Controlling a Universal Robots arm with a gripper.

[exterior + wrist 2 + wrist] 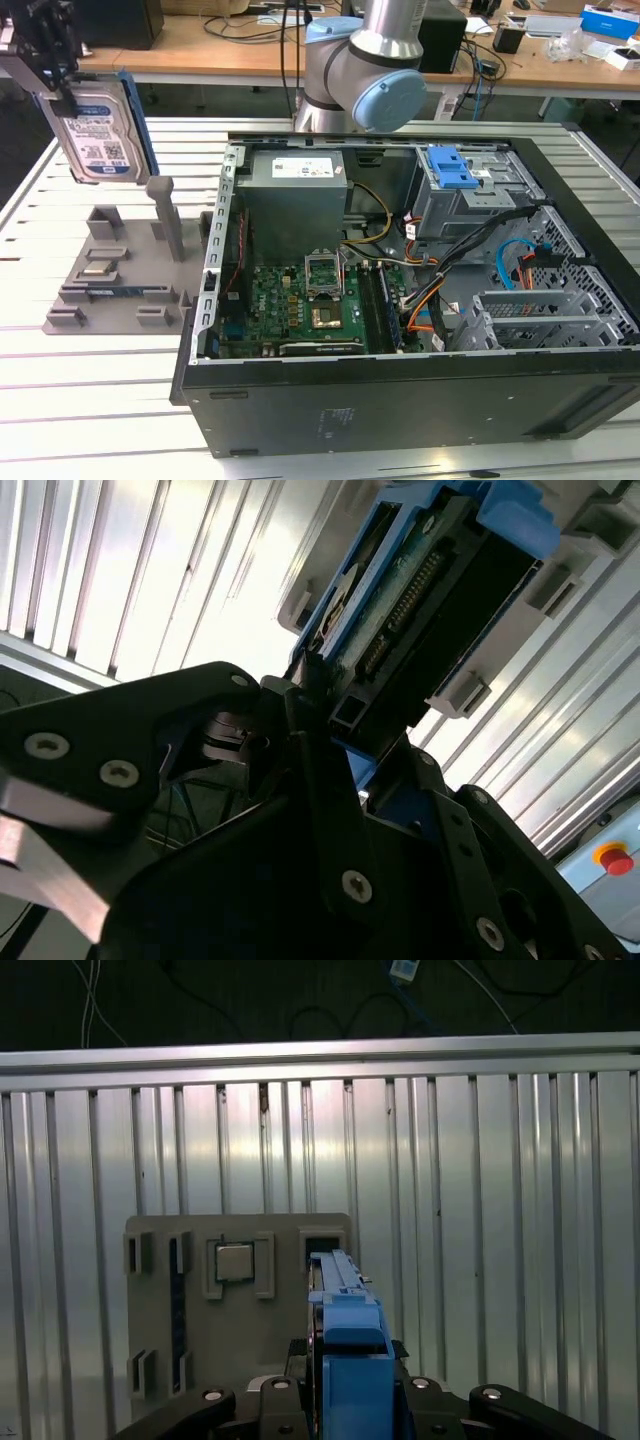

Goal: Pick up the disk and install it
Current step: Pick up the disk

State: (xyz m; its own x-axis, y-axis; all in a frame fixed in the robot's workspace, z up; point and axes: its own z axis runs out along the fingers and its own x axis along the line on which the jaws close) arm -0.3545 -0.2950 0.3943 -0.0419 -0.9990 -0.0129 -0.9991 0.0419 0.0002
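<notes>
Exterior view: the open computer case [400, 400] lies on the slatted surface [100, 400], and I place every other thing by this case.
Disk position: the disk [100, 135] is in the air outside the case, well apart from its side wall on the exterior view's left and higher than its rim.
Jaws: they are clenched on the disk. In both wrist views the dark fingers [300, 705] press on the disk's broad faces, at the end where the connector pins are.
Long axis: it stands nearly upright and leans a little. The disk [345, 1350] hangs down from the jaws with its label face turned to the exterior camera.
Under the disk: a grey fixture plate [110, 270] lies just beside the case wall. The disk does not touch it.
Inside the case: a bare blue bracket [455, 170] sits at the drive cage, well apart from the disk on the exterior view's right.
Arm: only one arm [370, 70] is here, and its base stands behind the case.
State of work: I judge the picking up as done and the installing as not yet done.
</notes>
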